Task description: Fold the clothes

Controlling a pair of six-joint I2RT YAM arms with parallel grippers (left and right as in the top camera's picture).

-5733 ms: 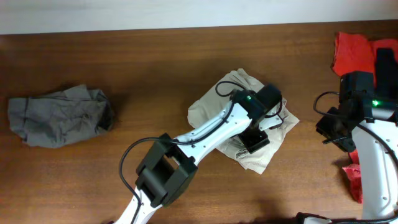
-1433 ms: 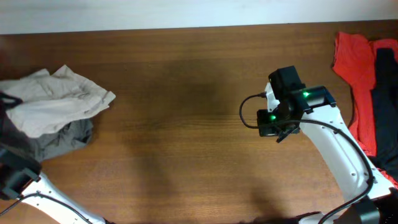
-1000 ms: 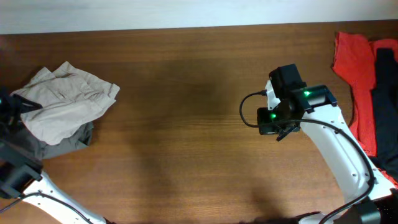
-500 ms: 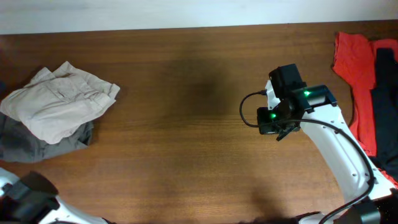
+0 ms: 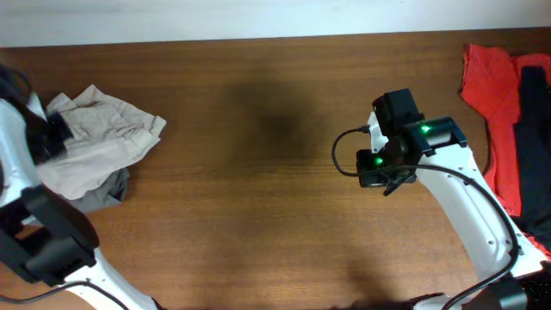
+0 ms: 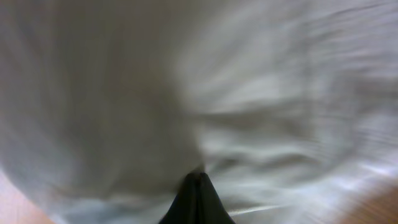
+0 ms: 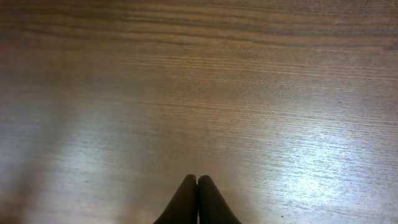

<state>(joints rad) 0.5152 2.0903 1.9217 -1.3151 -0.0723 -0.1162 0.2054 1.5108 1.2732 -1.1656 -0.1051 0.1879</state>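
Wooden table (image 5: 258,172) throughout. Crumpled beige shorts (image 5: 99,142) at the left end, heaped on a gray garment (image 5: 108,185). Red garment (image 5: 486,82) at the far right corner, touching a black garment (image 5: 534,108). Left hand (image 6: 198,186) closed, fingertips together over blurred beige cloth. Right hand (image 7: 198,185) closed above bare wood, right of centre.

Right arm (image 5: 467,205): my links were white shells, the joint housings black. A black cable (image 5: 339,160) looped off the wrist, where two green LEDs (image 5: 423,131) glowed. Left arm (image 5: 12,146): same white shell, boxy black joint. Right gripper (image 7: 198,200) and left gripper (image 6: 198,198): dark, tapered fingertips.
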